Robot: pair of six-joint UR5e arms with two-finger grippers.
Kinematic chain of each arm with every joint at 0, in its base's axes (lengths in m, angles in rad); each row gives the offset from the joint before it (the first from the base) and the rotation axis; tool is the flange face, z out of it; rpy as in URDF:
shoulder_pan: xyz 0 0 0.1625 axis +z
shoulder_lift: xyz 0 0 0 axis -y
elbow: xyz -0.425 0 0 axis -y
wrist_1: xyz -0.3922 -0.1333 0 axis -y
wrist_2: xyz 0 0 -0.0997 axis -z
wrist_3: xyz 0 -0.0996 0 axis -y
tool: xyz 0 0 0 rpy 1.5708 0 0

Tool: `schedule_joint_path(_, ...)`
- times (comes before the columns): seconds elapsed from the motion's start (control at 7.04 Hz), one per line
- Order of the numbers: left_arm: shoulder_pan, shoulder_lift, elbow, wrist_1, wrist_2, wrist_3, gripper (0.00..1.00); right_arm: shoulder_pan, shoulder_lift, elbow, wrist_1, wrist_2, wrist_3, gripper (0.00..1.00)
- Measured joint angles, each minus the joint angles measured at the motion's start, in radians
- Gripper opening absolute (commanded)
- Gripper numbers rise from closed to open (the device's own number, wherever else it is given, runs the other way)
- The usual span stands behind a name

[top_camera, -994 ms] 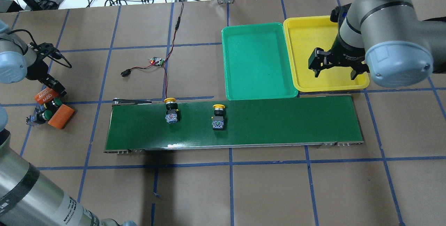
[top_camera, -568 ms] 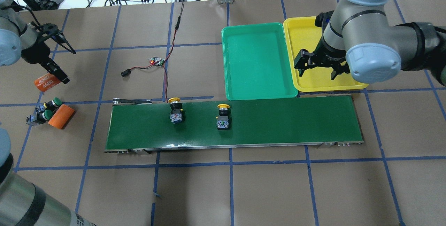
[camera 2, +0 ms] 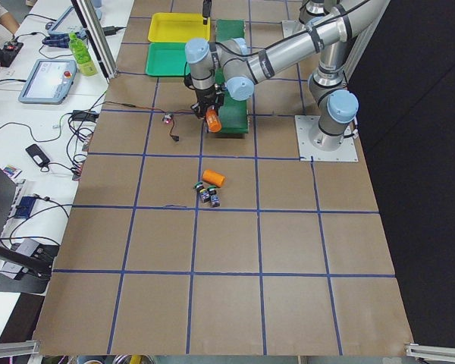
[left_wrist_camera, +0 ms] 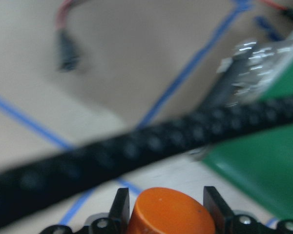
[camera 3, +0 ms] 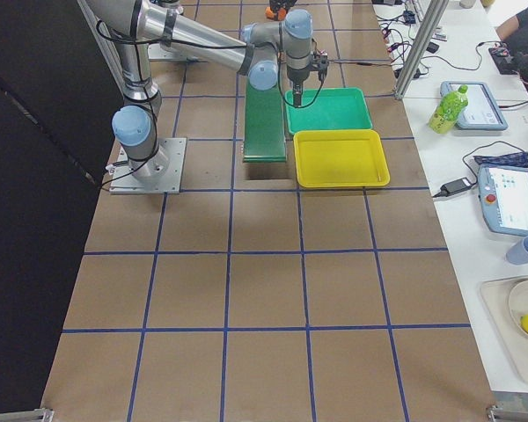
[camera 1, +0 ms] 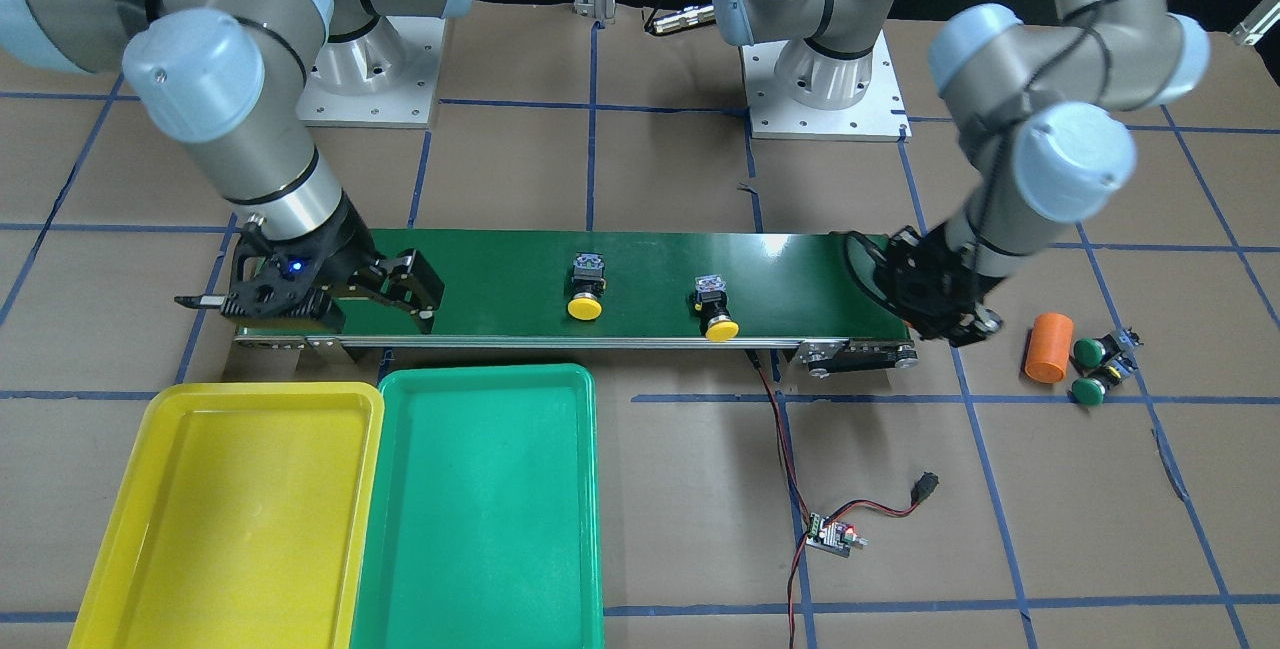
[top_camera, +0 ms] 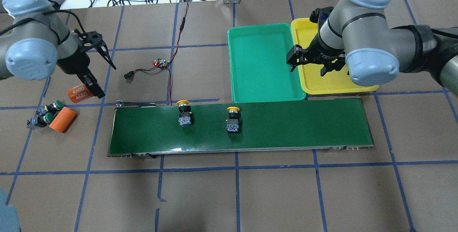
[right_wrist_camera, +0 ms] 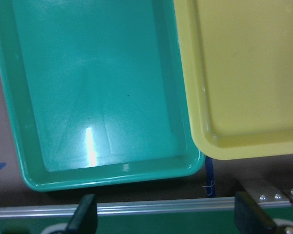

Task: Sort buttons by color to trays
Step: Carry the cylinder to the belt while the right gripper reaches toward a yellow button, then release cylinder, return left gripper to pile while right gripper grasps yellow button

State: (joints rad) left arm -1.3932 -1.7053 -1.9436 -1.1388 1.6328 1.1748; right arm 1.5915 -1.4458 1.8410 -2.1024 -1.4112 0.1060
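Grips orange cylinder marked 4680 (top_camera: 78,94) in left fingers (left_wrist_camera: 119,207), likely clearing access to green-capped push-buttons (top_camera: 53,105) on brown worktop (top_camera: 214,196). Spreads right fingers (right_wrist_camera: 87,214) wide over seam between green plastic tray (top_camera: 261,57) and yellow plastic tray (top_camera: 311,33), presumably awaiting yellow-capped push-buttons (top_camera: 233,117) on dark-green conveyor belt (top_camera: 293,124).

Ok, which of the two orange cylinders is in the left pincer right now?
The orange cylinder marked 4680, clamped in the left pincer. The plain orange cylinder lies on the table beside the green buttons.
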Motion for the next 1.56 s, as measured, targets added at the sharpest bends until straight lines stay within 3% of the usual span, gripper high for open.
schedule_joint_path(0.14, -0.060, 0.040, -0.058, 0.044, 0.001, -0.004, 0.00, 0.032, -0.023, 0.011, -0.003, 0.001, 0.001, 1.00)
schedule_joint_path(0.28, -0.118, 0.067, -0.092, 0.066, 0.005, -0.010, 0.12, 0.063, -0.019, 0.024, -0.014, 0.000, 0.010, 1.00)
schedule_joint_path(0.43, -0.155, 0.080, -0.123, 0.083, 0.006, -0.039, 0.51, 0.086, -0.007, 0.033, -0.034, 0.000, 0.047, 1.00)
schedule_joint_path(0.57, -0.175, 0.085, -0.157, 0.116, 0.005, -0.085, 1.00, 0.097, 0.002, 0.037, -0.054, 0.002, 0.099, 1.00)
schedule_joint_path(0.99, -0.183, 0.092, -0.184, 0.173, -0.002, -0.138, 1.00, 0.115, 0.011, 0.056, -0.067, 0.004, 0.156, 1.00)
schedule_joint_path(1.28, -0.149, 0.105, -0.124, 0.126, -0.036, -0.137, 1.00, 0.125, 0.016, 0.071, -0.068, 0.004, 0.191, 1.00)
schedule_joint_path(1.56, 0.055, 0.069, -0.011, 0.007, -0.052, -0.126, 1.00, 0.140, 0.027, 0.076, -0.067, 0.000, 0.201, 1.00)
